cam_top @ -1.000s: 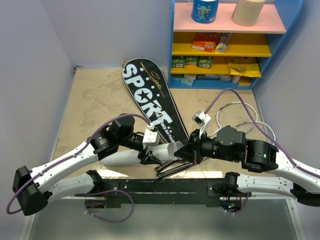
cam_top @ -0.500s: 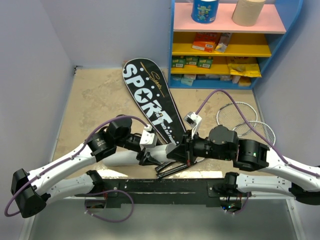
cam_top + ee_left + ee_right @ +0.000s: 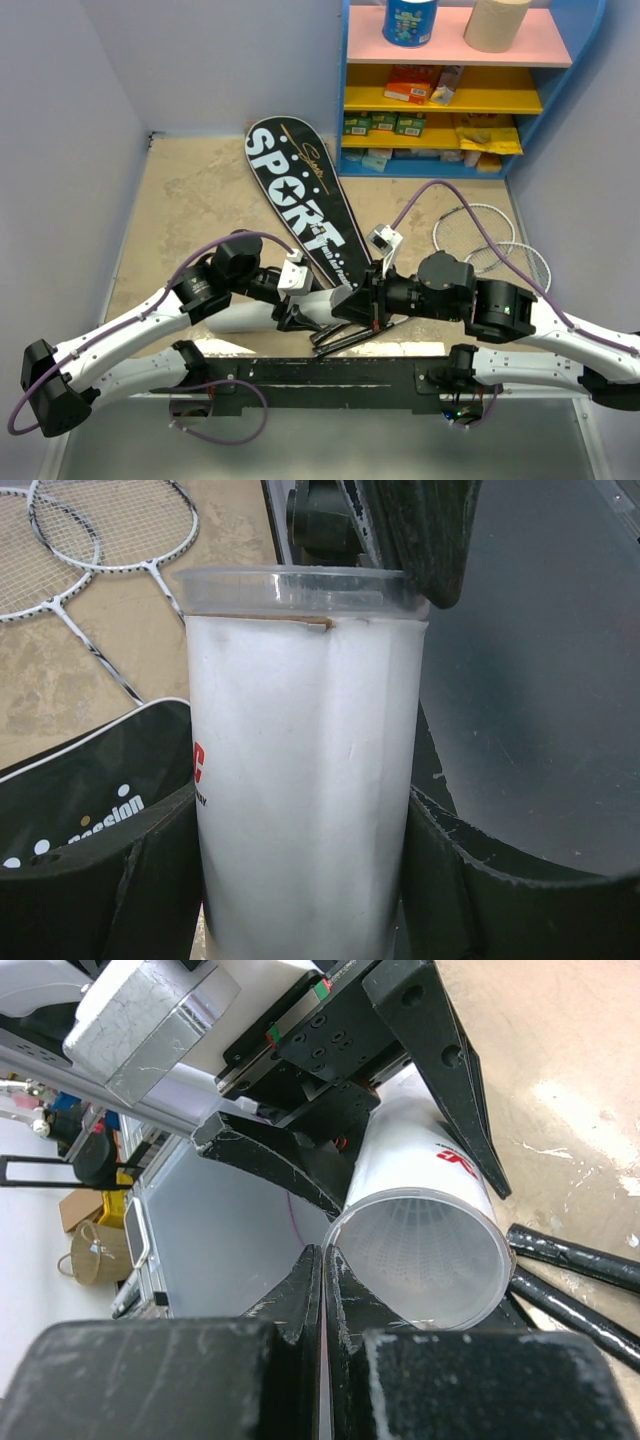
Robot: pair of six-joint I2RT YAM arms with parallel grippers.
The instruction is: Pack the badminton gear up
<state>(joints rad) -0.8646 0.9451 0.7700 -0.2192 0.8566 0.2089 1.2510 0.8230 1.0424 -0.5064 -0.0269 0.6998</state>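
Note:
My left gripper is shut on the long white tube, which is held well above the table's near edge; its fingers clamp both sides of the tube. My right gripper is shut, its tips against the rim of the tube's translucent-capped end. A white feathered shuttlecock shows dimly inside. The black SPORT bag lies behind the tube. Two silver rackets lie to the right, their black handles under the tube's end.
A blue shelf unit with boxes stands at the back right, with a blue-wrapped roll and a beige paper roll on top. Lilac walls close in both sides. A black rail runs along the near edge.
My right gripper has moved slightly left at the tube's capped end, then stayed there. My left gripper has kept hold of the tube, almost still.

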